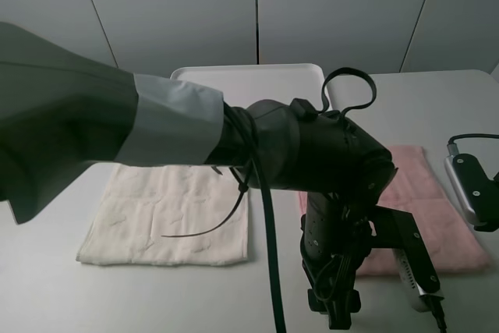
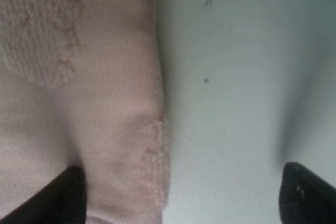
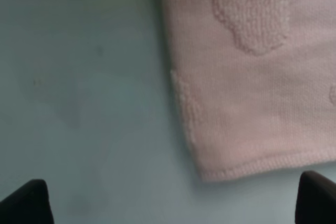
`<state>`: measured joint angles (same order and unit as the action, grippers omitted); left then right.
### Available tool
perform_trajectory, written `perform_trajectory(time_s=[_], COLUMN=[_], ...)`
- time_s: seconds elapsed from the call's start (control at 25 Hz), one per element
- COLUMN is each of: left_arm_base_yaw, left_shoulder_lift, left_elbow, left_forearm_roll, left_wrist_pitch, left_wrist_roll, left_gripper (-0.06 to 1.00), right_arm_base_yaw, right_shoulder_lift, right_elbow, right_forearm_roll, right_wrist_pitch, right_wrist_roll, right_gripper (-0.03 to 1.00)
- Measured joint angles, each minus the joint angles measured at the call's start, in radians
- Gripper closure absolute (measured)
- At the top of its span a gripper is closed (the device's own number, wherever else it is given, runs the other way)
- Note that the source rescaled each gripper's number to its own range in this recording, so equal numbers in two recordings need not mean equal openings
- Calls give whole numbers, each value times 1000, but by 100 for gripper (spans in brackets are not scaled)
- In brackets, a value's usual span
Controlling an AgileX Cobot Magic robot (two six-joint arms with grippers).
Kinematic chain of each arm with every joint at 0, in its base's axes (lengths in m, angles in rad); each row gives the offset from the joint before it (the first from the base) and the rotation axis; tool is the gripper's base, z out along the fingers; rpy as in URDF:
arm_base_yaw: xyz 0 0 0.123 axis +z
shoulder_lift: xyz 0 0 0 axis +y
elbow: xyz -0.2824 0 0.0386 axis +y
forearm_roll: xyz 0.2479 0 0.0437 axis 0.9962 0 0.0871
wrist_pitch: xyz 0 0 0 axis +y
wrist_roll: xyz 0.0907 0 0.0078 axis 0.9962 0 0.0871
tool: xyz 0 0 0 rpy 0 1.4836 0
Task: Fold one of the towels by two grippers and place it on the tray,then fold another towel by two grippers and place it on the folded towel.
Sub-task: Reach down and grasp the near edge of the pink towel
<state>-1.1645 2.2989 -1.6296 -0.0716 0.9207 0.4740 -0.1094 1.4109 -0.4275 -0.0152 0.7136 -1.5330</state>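
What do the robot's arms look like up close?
The left arm is glossy black with rounded joints, partly wrapped in a dark grey-green sleeve that ends in a lighter grey band. Black cables run along it, one looping above. The left tool and right tool each end in two blunt black fingers. No lettering is readable.

Seen from above, a dark robot arm in a grey sleeve (image 1: 327, 154) hides the left side of the pale pink square terry towel (image 1: 437, 216). It also hides the near rim of the flat white plastic tray (image 1: 249, 76) and the far edge of the cream-white terry towel (image 1: 164, 216). Both wrist views are blurred; the left end effector (image 2: 186, 203) and right end effector (image 3: 173, 205) show only 2 dark tips each, cut off by the frame.
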Motion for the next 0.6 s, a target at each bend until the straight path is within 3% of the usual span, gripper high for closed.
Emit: perform_trajectory(time_s=[0.44, 0.6], left_arm_base_yaw=[0, 0], left_shoulder_lift=[0, 0], left_elbow=[0, 0], left_forearm_roll=[0, 0], left_wrist_pitch=[0, -2], left_wrist_roll=[0, 0], left_gripper=[-1, -1], right_arm_base_yaw=[0, 57], right_shoulder_lift=[4, 6], right_elbow=[67, 67], right_forearm_roll=[-18, -21], right_wrist_pitch=[-100, -114], right_wrist_roll=[-19, -19], right_gripper=[-3, -3])
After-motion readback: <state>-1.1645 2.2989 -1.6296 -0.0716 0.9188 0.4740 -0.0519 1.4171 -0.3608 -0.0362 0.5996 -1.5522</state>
